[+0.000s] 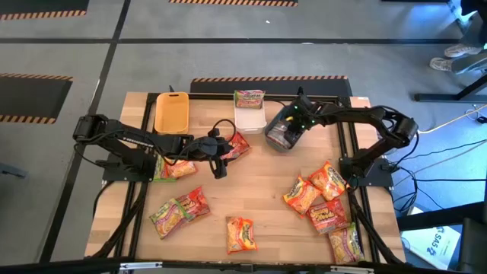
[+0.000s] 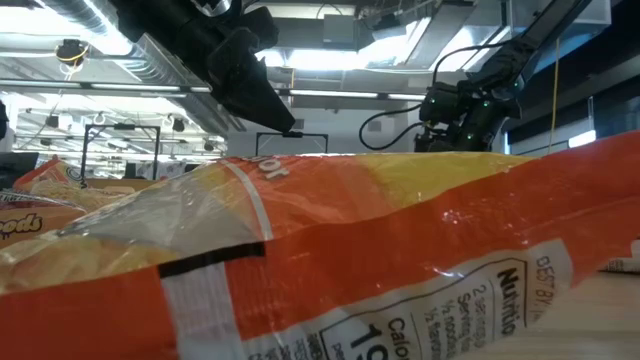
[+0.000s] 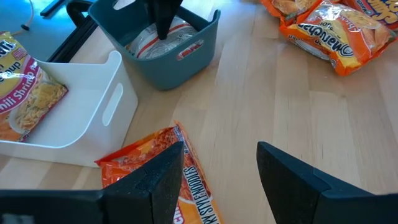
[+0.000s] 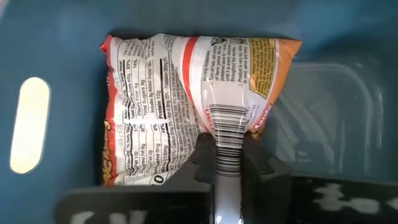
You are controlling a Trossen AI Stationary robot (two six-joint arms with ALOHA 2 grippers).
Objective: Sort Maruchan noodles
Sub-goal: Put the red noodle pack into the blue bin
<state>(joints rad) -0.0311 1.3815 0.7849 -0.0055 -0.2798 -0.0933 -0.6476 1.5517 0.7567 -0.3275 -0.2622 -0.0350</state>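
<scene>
My right gripper (image 4: 229, 163) is down inside the dark grey bin (image 1: 283, 134), shut on a red-orange Maruchan packet (image 4: 186, 106) whose printed back shows. My left gripper (image 3: 221, 168) is open near the table's middle (image 1: 221, 158), well above a red packet (image 3: 152, 163) that lies flat beside the white bin (image 3: 74, 118). A green-pink packet (image 1: 249, 97) rests on the white bin's far rim. The other packets lie flat: two (image 1: 176, 169) under the left arm, two (image 1: 179, 209) near the left front, one (image 1: 240, 234) at the front, several (image 1: 323, 202) on the right. My right gripper pinches the packet between its two fingers (image 4: 205, 163) at the middle of one short edge, on the back seam with the barcode (image 4: 225, 134). It comes from above, pointing down into the bin. The packet hangs below the fingers inside the bin.
A yellow bin (image 1: 172, 113) stands at the far left, next to the white bin (image 1: 249, 118) and the grey one. One orange packet (image 2: 350, 250) lies right before the low camera and blocks most of its view. Bare wood lies in the table's middle (image 1: 266, 175).
</scene>
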